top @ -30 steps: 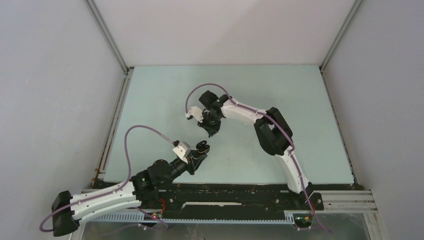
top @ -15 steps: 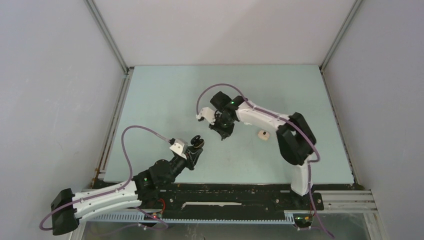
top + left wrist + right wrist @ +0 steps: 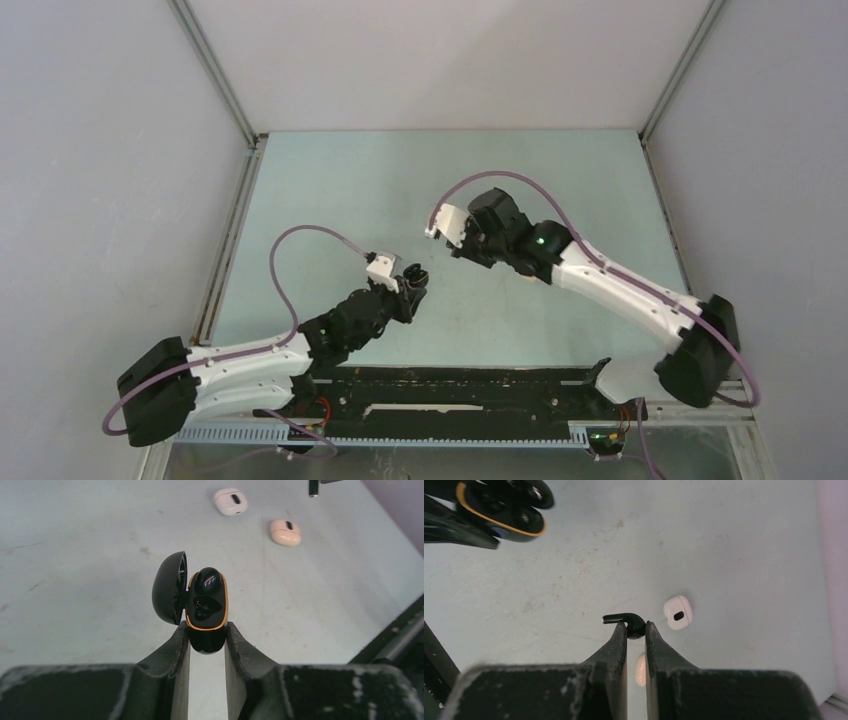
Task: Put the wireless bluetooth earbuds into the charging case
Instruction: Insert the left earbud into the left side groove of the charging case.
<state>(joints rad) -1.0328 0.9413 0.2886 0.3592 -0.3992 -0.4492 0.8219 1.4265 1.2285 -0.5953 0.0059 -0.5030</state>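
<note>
Black earbud [image 3: 630, 622] sits pinched between right gripper [image 3: 636, 631] tips; left gripper [image 3: 206, 639] clamps open charging case [image 3: 206, 602].

Surface: pale green table [image 3: 330, 180], faintly scuffed and marked | Lying on it: white earbud [image 3: 230, 501] case and beige earbud [image 3: 285, 532] case | Position: right of centre, close together, not touching

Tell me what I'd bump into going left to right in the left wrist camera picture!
Black charging case, lid open, pinched in the left end effector → white earbud case → beige earbud case.
</note>
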